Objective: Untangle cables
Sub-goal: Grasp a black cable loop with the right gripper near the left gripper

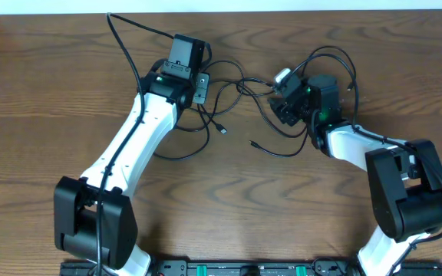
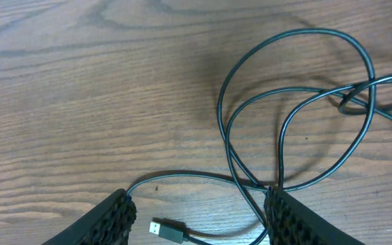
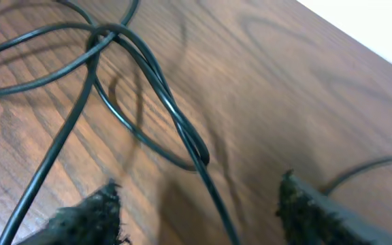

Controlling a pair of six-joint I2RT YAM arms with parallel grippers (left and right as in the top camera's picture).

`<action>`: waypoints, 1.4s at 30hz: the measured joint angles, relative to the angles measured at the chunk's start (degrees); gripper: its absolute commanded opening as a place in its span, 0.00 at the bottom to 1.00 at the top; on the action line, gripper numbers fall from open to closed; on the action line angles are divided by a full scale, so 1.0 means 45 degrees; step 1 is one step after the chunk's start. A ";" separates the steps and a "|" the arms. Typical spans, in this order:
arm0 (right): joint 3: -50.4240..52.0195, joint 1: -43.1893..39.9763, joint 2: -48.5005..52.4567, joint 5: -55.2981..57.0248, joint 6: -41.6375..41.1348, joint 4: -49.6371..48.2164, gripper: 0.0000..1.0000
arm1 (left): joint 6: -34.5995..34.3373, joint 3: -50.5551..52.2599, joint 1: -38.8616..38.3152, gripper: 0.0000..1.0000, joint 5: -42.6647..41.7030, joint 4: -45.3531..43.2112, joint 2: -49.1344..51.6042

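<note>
Take the cables as your mark. On their near side you have bare table between both arms, crossed only by two loose plug ends. Their far side is open wood too. The left gripper crowds their left edge and the right gripper their right. Strands lie between both pairs of parted fingers.

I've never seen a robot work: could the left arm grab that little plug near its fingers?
Probably yes. The left gripper is open, and the plug lies uncovered on the table between its fingers; only a thin black cable runs close by.
</note>
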State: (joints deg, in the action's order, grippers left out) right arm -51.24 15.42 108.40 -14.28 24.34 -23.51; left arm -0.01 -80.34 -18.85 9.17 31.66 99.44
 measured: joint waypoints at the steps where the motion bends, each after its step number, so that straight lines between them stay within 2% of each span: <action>1: 0.0000 0.0010 0.0063 -0.0034 0.0034 -0.0107 0.54 | 0.0000 0.0000 0.0000 0.61 0.0000 -0.0005 0.0044; 4: 0.0000 0.0010 0.0189 -0.0117 0.0151 -0.0277 0.41 | -0.0005 0.0000 0.0000 0.61 -0.0199 -0.0005 0.0155; 6: 0.0000 0.0010 0.0238 -0.0146 0.0170 -0.0277 0.27 | -0.0005 0.0000 0.0000 0.61 -0.0602 -0.0010 0.0209; 10: 0.0000 0.0010 0.0272 -0.0214 0.0272 -0.0277 0.24 | -0.0005 0.0000 0.0000 0.61 -0.1127 -0.0083 0.0272; 12: 0.0000 0.0010 0.0287 -0.0296 0.0291 -0.0291 0.18 | -0.0005 0.0000 0.0000 0.61 -0.1302 -0.0126 0.0311; 14: 0.0000 0.0010 0.0306 -0.0452 0.0321 -0.0393 0.20 | -0.0005 0.0000 0.0000 0.61 -0.1394 -0.0126 0.0335; 16: 0.0000 0.0010 0.0306 -0.0593 0.0277 -0.0471 0.31 | -0.0005 0.0000 0.0000 0.61 -0.1413 -0.0131 0.0355; 19: 0.0000 0.0010 0.0306 -0.0724 0.0340 -0.0578 0.38 | -0.0010 0.0000 0.0000 0.61 -0.1452 -0.0131 0.0364; 27: 0.0000 0.0010 0.0602 -0.0874 0.0364 -0.1171 0.40 | -0.0005 0.0000 0.0000 0.61 -0.1574 -0.0131 0.0369; 31: 0.0000 0.0010 0.1107 -0.0889 0.0379 -0.2021 0.30 | -0.0010 0.0000 0.0000 0.61 -0.1593 -0.0136 0.0369; 34: 0.0000 0.0010 0.1447 -0.0889 0.0364 -0.2293 0.27 | -0.0005 0.0000 0.0000 0.62 -0.1627 -0.0136 0.0369; 39: 0.0000 0.0010 0.1477 -0.0889 0.0355 -0.2346 0.01 | -0.0010 0.0000 0.0000 0.62 -0.1632 -0.0136 0.0369; 42: 0.0000 0.0010 0.1477 -0.0928 0.0330 -0.2317 0.01 | -0.0010 0.0000 0.0000 0.62 -0.1632 -0.0136 0.0369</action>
State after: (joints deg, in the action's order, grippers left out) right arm -51.24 15.46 115.04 -18.46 25.82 -33.93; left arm -0.05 -80.34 -18.85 1.83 31.05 101.10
